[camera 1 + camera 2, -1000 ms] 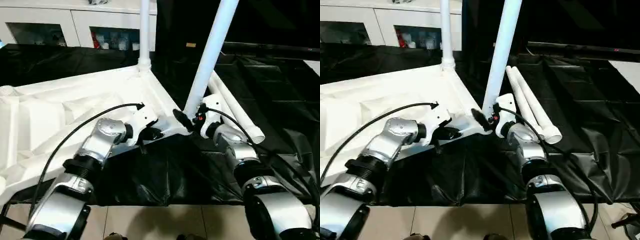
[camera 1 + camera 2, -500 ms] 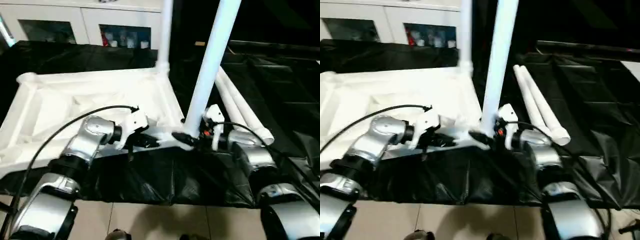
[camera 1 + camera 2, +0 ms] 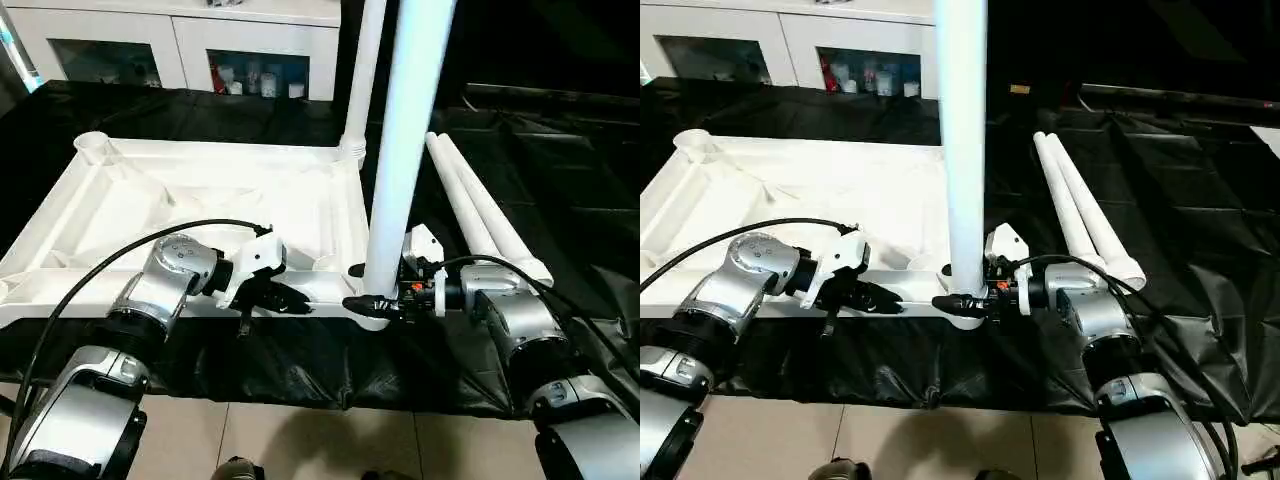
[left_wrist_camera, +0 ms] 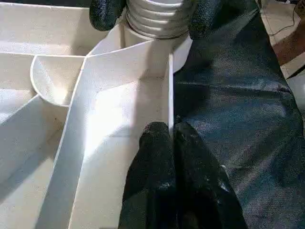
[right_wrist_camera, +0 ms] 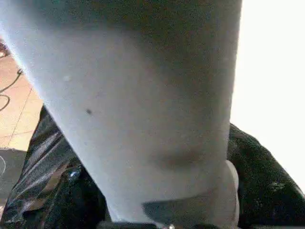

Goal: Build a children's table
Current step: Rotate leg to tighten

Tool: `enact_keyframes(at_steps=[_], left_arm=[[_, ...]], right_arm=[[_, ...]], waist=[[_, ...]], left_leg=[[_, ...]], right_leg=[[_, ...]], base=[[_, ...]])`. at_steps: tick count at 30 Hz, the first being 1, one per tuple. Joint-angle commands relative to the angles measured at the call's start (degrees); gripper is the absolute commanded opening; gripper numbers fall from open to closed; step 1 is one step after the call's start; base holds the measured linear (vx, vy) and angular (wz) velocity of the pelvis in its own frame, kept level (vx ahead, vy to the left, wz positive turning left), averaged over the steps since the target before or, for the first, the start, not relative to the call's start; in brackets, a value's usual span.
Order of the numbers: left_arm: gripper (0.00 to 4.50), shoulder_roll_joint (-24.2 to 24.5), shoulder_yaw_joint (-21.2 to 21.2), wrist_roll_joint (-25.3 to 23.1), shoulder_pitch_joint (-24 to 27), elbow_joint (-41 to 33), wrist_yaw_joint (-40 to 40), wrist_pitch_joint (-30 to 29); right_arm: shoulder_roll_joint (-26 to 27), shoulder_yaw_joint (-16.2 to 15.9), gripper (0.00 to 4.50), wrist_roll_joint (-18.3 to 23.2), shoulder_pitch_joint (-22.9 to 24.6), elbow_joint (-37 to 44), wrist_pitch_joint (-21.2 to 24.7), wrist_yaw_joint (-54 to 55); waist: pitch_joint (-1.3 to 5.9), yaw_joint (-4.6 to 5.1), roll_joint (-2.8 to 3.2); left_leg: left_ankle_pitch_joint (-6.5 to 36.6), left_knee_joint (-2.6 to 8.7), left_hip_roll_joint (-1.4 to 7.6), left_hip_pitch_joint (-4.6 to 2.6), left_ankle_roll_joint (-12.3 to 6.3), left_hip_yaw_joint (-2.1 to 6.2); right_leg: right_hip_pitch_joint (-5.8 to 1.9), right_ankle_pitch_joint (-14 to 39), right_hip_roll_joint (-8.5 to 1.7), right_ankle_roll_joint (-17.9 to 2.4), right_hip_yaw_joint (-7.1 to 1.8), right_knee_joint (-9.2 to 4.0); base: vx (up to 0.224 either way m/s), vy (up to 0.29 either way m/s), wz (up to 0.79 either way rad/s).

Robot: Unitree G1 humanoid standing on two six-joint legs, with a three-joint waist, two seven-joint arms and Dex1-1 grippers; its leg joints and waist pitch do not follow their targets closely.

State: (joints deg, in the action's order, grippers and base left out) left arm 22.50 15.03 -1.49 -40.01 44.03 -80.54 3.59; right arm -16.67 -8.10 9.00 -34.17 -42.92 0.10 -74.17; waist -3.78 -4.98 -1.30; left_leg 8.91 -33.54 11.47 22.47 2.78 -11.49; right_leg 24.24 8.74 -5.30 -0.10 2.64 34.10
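2 pincers level: left [image 3: 300,303] pinching tabletop [image 3: 190,190] rim, right [image 3: 365,298] straddling leg [image 3: 400,150].

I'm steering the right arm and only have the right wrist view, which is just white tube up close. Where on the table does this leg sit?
Observer: The near leg stands upright in the near right corner socket of the tabletop. The right gripper holds its base.
Operator: What is the left arm doing?
Observer: The left gripper is shut on the tabletop's near rim, beside that socket.
Operator: How many legs are still to fit?
Observer: Two loose legs lie on the black sheet to the right. The far leg already stands in the far right socket.
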Motion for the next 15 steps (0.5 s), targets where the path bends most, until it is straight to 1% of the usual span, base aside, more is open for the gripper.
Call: enact_keyframes(at_steps=[1, 3, 6, 7, 8, 9, 10, 11, 12, 13, 15], left_arm=[[0.00, -1.2, -0.6, 1.7, -2.0, -1.0, 0.1, 1.6], [0.00, -1.4, -1.1, 2.0, -2.0, -0.9, 0.6, 1.5], [0.00, -1.7, -2.1, 2.6, -1.9, -0.7, 2.0, 1.3], [0.00, -1.7, -2.4, 2.7, -1.9, -0.8, 2.3, 1.2], [0.00, -1.7, -2.6, 2.9, -1.8, -1.0, 2.6, 1.1], [0.00, -1.6, -2.7, 3.0, -1.8, -1.1, 2.5, 1.0], [0.00, -1.6, -2.9, 3.0, -1.8, -1.0, 2.8, 1.0], [0.00, -1.6, -3.0, 3.0, -1.8, -0.9, 3.1, 1.0], [0.00, -1.6, -3.1, 3.0, -1.8, -0.9, 3.1, 1.0], [0.00, -1.6, -3.2, 3.1, -1.9, -0.7, 3.4, 1.0], [0.00, -1.6, -3.6, 3.2, -2.0, -0.5, 3.9, 0.7]], right_arm=[[0.8, -0.8, 2.80, 0.0, 1.3, 0.3, 1.0, -0.4], [1.2, 0.0, 2.80, 0.6, 2.1, -0.2, 0.8, 0.5], [2.0, 1.7, 2.80, 1.4, 3.8, -1.0, 0.3, 3.1], [2.2, 1.8, 2.80, 1.5, 4.3, -1.1, 0.0, 3.6], [2.5, 2.0, 2.80, 1.6, 5.2, -1.1, -0.8, 4.6], [2.7, 2.1, 2.80, 1.6, 5.7, -0.9, -1.0, 5.0], [3.0, 2.4, 2.80, 1.6, 6.1, -1.1, -1.6, 5.8], [3.3, 2.7, 2.80, 1.7, 6.4, -1.2, -2.0, 6.4], [3.4, 2.8, 2.80, 1.7, 6.5, -1.3, -2.3, 6.6], [3.8, 3.3, 2.80, 1.7, 6.8, -1.7, -3.2, 7.6], [4.5, 4.2, 2.80, 1.7, 7.1, -2.7, -4.6, 9.6]], waist=[[4.66, 0.11, 0.52], [4.64, 0.03, 0.58], [4.45, -0.04, 1.07], [4.44, -0.09, 1.34], [4.45, -0.14, 1.93], [4.37, -0.01, 1.57], [4.44, -0.14, 2.14], [4.40, 0.05, 1.74], [4.40, 0.05, 1.74], [4.35, -0.02, 2.53], [4.38, 0.05, 2.43]], left_leg=[[16.3, 3.98, 2.00, -1.79, -0.99, 0.46], [16.6, 4.01, 2.03, -1.83, -0.89, 0.48], [18.4, 4.21, 2.04, -1.94, -0.17, 0.57], [19.6, 4.29, 1.97, -2.00, 0.23, 0.66], [20.8, 4.38, 2.00, -2.12, 0.79, 0.78], [21.3, 4.47, 2.00, -2.09, 0.91, 0.74], [21.7, 4.47, 1.93, -2.09, 1.23, 0.92], [22.1, 4.47, 1.90, -2.12, 1.22, 0.83], [22.1, 4.47, 1.90, -2.12, 1.22, 0.83], [22.8, 4.49, 1.84, -2.18, 1.49, 0.91], [23.0, 4.51, 1.82, -2.10, 1.55, 0.95]], right_leg=[[-2.91, 11.0, -2.50, -15.4, -1.65, -3.09], [-2.86, 11.2, -2.50, -15.5, -1.61, -3.10], [-2.72, 12.4, -2.52, -15.3, -1.61, -3.32], [-2.78, 13.6, -2.53, -15.1, -1.59, -3.40], [-2.78, 14.3, -2.61, -15.0, -1.57, -3.50], [-2.76, 14.7, -2.52, -14.9, -1.55, -3.69], [-2.87, 15.0, -2.65, -14.8, -1.53, -3.53], [-2.82, 15.4, -2.53, -14.8, -1.51, -3.72], [-2.82, 15.4, -2.53, -14.8, -1.51, -3.72], [-2.81, 15.2, -2.50, -14.9, -1.50, -3.73], [-2.91, 15.2, -2.51, -15.0, -1.45, -3.72]], base=[[0.000, 0.000, 0.00], [0.000, 0.000, 0.00], [0.000, 0.000, 0.00], [0.000, 0.000, 0.00], [0.000, 0.000, 0.00], [0.000, 0.000, 0.00], [0.000, 0.000, 0.00], [0.000, 0.000, 0.00], [0.000, 0.000, 0.00], [0.000, 0.000, 0.00], [0.000, 0.000, 0.00]])
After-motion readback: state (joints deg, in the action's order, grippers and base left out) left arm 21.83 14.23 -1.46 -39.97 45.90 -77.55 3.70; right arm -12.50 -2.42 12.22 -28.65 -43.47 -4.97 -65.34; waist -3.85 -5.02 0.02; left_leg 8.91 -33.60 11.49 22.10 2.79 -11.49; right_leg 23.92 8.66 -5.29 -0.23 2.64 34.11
